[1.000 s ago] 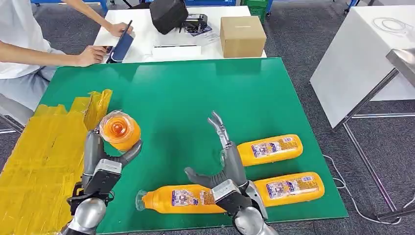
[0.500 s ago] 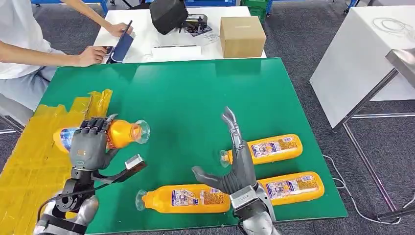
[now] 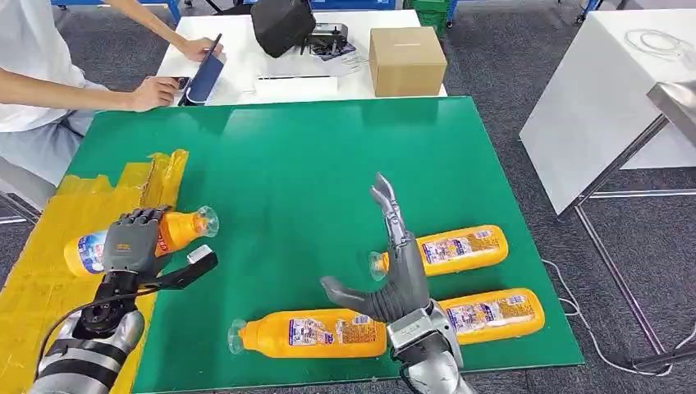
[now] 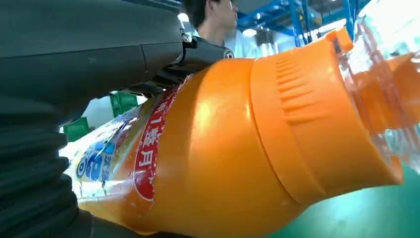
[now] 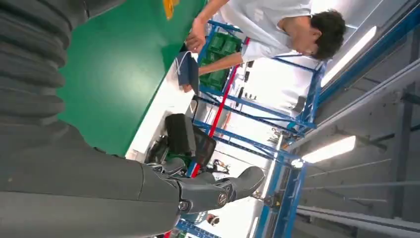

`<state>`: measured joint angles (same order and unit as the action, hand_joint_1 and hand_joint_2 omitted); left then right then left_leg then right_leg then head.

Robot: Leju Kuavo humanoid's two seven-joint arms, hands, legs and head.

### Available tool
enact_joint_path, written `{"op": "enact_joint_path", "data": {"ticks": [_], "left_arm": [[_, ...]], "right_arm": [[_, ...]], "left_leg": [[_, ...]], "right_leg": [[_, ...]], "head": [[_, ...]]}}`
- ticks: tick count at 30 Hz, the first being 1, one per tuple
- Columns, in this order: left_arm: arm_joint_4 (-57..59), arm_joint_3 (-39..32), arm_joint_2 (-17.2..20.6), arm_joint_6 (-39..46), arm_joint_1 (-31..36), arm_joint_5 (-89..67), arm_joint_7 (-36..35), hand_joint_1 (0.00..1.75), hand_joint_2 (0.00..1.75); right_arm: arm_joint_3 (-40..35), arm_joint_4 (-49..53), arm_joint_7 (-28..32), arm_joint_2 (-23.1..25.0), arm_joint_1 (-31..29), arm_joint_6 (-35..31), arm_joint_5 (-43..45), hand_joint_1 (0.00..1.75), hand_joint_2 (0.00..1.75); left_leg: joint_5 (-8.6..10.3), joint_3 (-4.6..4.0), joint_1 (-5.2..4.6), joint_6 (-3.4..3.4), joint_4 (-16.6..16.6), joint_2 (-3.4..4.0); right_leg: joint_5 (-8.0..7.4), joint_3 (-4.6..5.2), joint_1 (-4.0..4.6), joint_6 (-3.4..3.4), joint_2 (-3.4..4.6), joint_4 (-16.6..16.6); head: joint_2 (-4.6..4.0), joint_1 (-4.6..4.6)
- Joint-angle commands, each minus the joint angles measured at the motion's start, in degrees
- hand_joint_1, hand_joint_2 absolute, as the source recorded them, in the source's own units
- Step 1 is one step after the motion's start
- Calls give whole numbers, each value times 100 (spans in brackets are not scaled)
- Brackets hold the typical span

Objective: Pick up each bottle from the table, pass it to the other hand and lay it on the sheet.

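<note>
One bottle is being brought to the sheet; three are left on the table.

At the left, an orange bottle (image 3: 144, 240) with a clear cap is grasped by the left robot hand (image 3: 131, 242) and held sideways above the yellow sheet (image 3: 57, 271), not yet laid down. To the right, three like bottles (image 3: 312, 332) are seen lying on the green table (image 3: 295, 164), near the right robot hand (image 3: 394, 263), which is held open and empty.
</note>
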<state>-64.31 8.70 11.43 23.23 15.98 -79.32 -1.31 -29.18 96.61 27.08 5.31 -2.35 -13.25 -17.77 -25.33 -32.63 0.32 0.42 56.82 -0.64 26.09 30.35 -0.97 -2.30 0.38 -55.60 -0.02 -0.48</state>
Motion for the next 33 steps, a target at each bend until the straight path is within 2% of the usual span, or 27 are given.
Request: {"op": "enact_joint_path", "data": {"ticks": [1, 6, 12, 18, 28, 29, 33], "left_arm": [[1055, -42, 20, -264, 483, 54, -27, 175, 175], [1376, 75, 117, -574, 561, 23, -64, 175, 175], [1313, 444, 519, -1335, 431, 174, 22, 175, 175], [1236, 618, 930, -1679, 256, 373, 190, 175, 175], [1037, 593, 1044, -1732, 82, 533, 183, 175, 175], [1005, 586, 1050, -1733, 49, 542, 181, 0, 175], [589, 441, 1005, -1690, -241, 969, 424, 0, 175]], "right_arm": [[-96, -75, -10, -103, -219, 11, -42, 0, 175], [-110, -131, -73, -109, -241, 40, -107, 0, 175], [-56, -183, -136, -112, -230, 50, -195, 0, 175], [-25, -289, -160, -105, -244, 51, -207, 0, 175], [-14, -314, -176, -108, -208, 43, -207, 0, 175], [-11, -315, -175, -108, -192, 39, -208, 0, 175], [4, -331, -190, -134, -164, 35, -218, 0, 175]], "left_leg": [[-4, 13, 9, -2, 2, 5], [-7, 20, 9, -2, 0, 6], [-5, 14, 6, -3, -2, 17], [-5, 21, 5, -2, -6, 26], [-3, 35, 1, -1, -11, 26], [-8, 47, 11, -3, -13, 41], [-5, 43, 2, -2, -13, 29]], "right_leg": [[1, -17, 11, 12, -5, 4], [4, -25, 13, 14, -4, 7], [0, -14, 9, 9, 7, 5], [-3, -18, 8, 8, 18, 7], [-2, -29, 5, 6, 18, 1], [-5, -41, 16, 15, 26, 12], [-2, -33, 7, 8, 23, 4]], "head": [[0, 0], [0, -2], [0, 0], [0, -2], [0, -2], [0, 0], [0, -2]]}}
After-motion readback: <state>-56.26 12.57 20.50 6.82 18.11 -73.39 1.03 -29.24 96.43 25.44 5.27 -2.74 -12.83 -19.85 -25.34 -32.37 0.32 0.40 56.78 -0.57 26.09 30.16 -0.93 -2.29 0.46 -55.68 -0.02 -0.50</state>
